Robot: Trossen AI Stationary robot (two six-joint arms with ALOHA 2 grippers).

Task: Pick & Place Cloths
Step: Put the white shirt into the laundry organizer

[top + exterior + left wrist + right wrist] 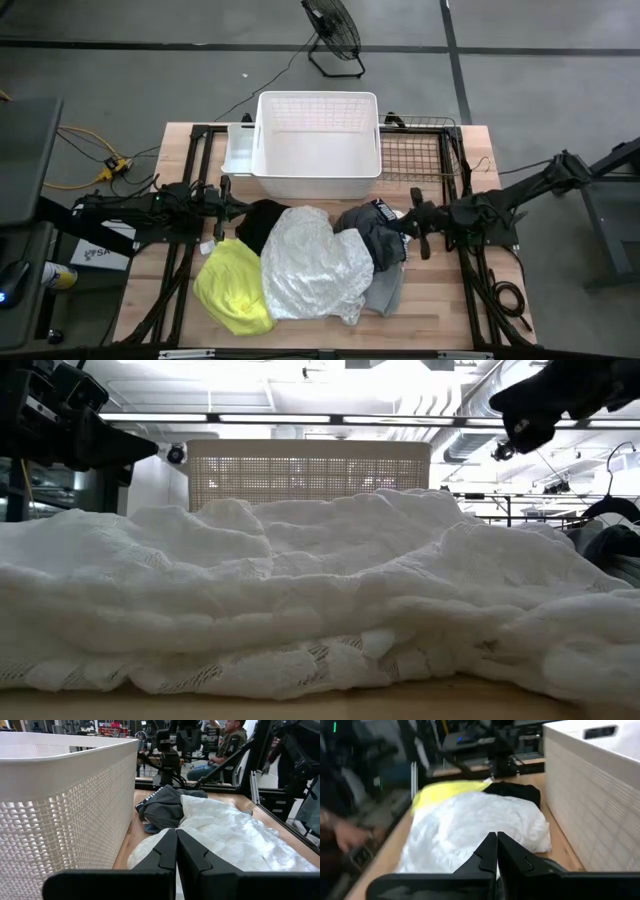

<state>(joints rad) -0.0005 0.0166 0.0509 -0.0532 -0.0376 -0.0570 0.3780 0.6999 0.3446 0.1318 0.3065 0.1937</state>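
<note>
Centrally in the overhead frame, a heap of soft fabric cloths lies on the wooden table (440, 300), just below the white slatted plastic basket (318, 145). A bright yellow cloth (232, 285) sits at the heap's lower left, touching a large crumpled white cloth (310, 262) in the middle. A black cloth (262, 220) peeks out at the upper left, a dark grey cloth (368, 235) lies to the right, and a lighter grey piece (385, 290) is below it. The left gripper (222, 195) hovers at the heap's upper left, its jaws clenched on nothing. The right gripper (413, 228) sits at the heap's right edge beside the dark grey cloth, jaws likewise pressed together and empty.
</note>
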